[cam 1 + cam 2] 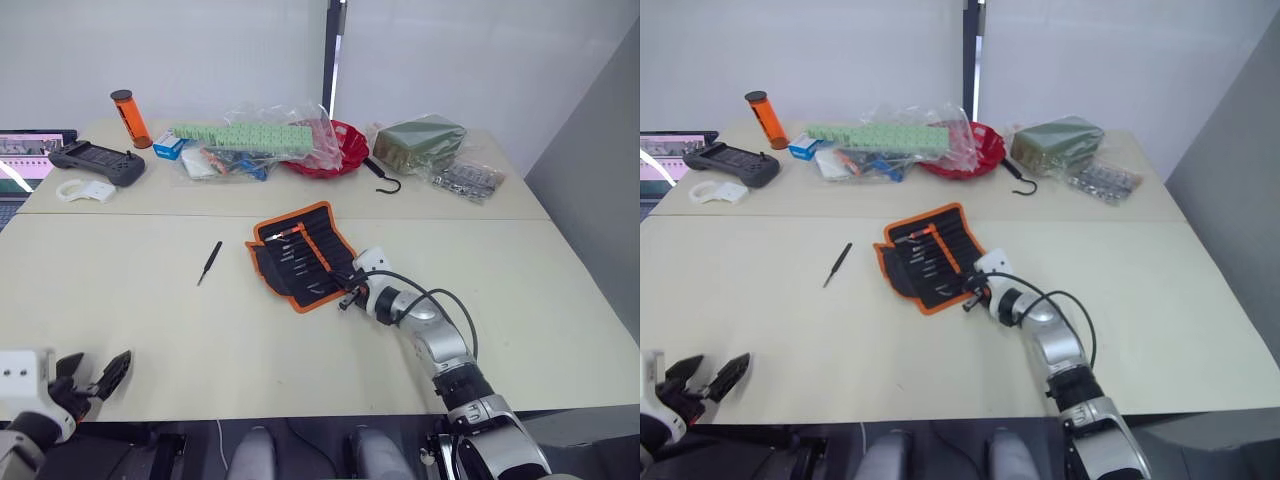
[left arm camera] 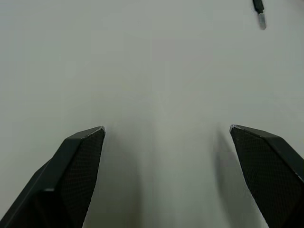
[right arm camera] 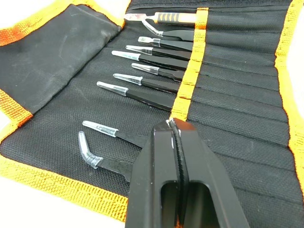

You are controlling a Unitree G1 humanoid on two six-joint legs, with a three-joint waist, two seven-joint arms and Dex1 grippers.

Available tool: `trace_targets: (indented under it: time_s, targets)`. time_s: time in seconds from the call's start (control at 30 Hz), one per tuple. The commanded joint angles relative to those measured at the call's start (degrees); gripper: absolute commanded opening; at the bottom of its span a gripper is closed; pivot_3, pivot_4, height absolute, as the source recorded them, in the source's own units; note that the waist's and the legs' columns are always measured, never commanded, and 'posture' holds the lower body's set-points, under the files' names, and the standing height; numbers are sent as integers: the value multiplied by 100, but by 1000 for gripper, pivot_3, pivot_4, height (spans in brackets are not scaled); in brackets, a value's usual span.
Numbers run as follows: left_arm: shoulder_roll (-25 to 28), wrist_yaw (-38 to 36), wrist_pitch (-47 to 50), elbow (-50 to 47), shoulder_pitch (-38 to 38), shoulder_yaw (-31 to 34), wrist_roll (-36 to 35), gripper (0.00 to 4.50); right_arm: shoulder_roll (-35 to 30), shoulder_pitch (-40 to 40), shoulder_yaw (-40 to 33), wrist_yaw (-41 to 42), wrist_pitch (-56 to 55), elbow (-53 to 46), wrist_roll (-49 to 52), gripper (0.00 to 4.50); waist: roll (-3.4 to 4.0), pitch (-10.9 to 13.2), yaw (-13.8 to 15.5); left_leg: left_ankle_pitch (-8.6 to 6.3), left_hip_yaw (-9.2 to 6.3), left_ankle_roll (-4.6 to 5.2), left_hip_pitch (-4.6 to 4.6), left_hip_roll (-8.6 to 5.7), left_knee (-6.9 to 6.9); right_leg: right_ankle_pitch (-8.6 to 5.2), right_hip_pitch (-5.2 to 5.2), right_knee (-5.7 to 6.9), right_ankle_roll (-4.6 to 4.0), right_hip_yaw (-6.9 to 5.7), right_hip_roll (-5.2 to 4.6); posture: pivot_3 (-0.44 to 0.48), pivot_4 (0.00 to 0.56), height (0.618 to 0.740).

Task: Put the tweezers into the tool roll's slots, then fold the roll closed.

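Left gripper (image 1: 95,377) sits wide open and empty, well short of the tool roll (image 1: 300,253), while the right gripper (image 3: 176,142) is pinched shut with nothing visibly in it, right over the roll's orange strip. Most tweezers (image 3: 142,85) look slotted already, but one loose tweezer (image 1: 209,262) lies on the table (image 1: 150,310) beside the roll, so I'd guess that needs grabbing next, then the fold.

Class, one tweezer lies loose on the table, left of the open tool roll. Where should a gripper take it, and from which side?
Grip the loose tweezer at mid-length, coming from above, fingers across its narrow width. It lies flat on the table, well apart from the tool roll.
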Motion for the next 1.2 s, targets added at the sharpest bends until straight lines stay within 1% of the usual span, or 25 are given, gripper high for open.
trace_targets:
  time_s: [0.03,0.1,0.23,0.3,0.47,0.53,0.63,0.73,0.77,0.93,1.1,1.13,1.2]
  targets:
    - [57,-20,-894,289,203,191,-33,4481,-1,185,168,31,193,544,-287,0,-6,-4,-7,-5,0,-8,1,2,-1,-2,-2,0,-3,0,1,0,150,740]
    - [108,-70,-1090,380,299,131,-99,4481,4,182,163,52,181,555,-295,0,-6,-4,-17,-28,2,-46,-2,2,-1,-4,-4,-1,-4,3,0,0,150,740]
    - [245,-76,-1177,410,303,21,-288,4481,1,186,143,77,174,558,-302,0,-6,-4,-17,-33,6,-52,-2,3,-2,-7,-7,-2,-6,2,1,0,150,740]
    - [389,-80,-1204,457,218,-106,-261,4481,-1,203,136,75,183,533,-299,0,-6,-4,-18,-33,6,-52,-1,3,-3,-7,-10,-2,-5,2,1,0,150,740]
    - [796,-58,-732,248,-102,-589,-476,4481,-18,278,87,7,216,416,-289,0,-5,-4,-17,-33,6,-53,-1,2,-3,-7,-12,-4,-4,2,2,0,150,740]
    - [929,130,-529,159,-366,-795,-472,4481,-26,318,59,-30,228,364,-281,0,-5,-4,-9,-33,5,-52,-3,2,-4,-7,-9,-4,-3,1,2,0,150,740]
    - [1185,421,77,0,-981,-1279,-517,4481,-44,413,19,-90,257,246,-273,0,-5,-4,16,-32,1,-51,-6,-1,-4,-3,-4,-2,5,-1,4,0,150,740]
    - [1378,734,494,208,-1680,-1799,-347,4481,-56,510,-1,-140,306,87,-269,0,-1,-3,21,-29,0,-46,-13,-5,-4,18,-2,-2,44,-1,5,0,150,740]
    - [1398,847,574,296,-1882,-1913,-306,4481,-59,540,-10,-163,323,37,-267,0,1,-2,24,-10,0,-15,-15,-6,-4,18,-3,-2,46,-1,4,0,150,740]
    - [1271,1235,879,810,-2966,-2597,-150,4481,-83,662,-75,-299,404,-165,-252,0,2,-1,21,-9,-1,-13,-26,-9,-16,20,-13,-5,42,-2,4,0,150,740]
    - [1257,1400,867,1369,-3552,-3253,277,4481,-125,719,-158,-397,479,-306,-240,0,0,-2,32,-9,-1,-13,-27,-11,-19,22,-11,-9,41,-3,3,0,150,740]
    - [1221,1481,878,1474,-3661,-3302,331,4481,-135,724,-176,-416,484,-319,-238,0,1,-1,31,-9,-1,-13,-27,-12,-19,22,-11,-9,41,-3,3,0,150,740]
    - [1191,1543,886,1592,-3779,-3353,381,3921,-146,735,-203,-444,489,-343,-231,0,4,0,38,-9,-1,-13,-27,-12,-19,21,-12,-9,42,-2,2,0,150,740]
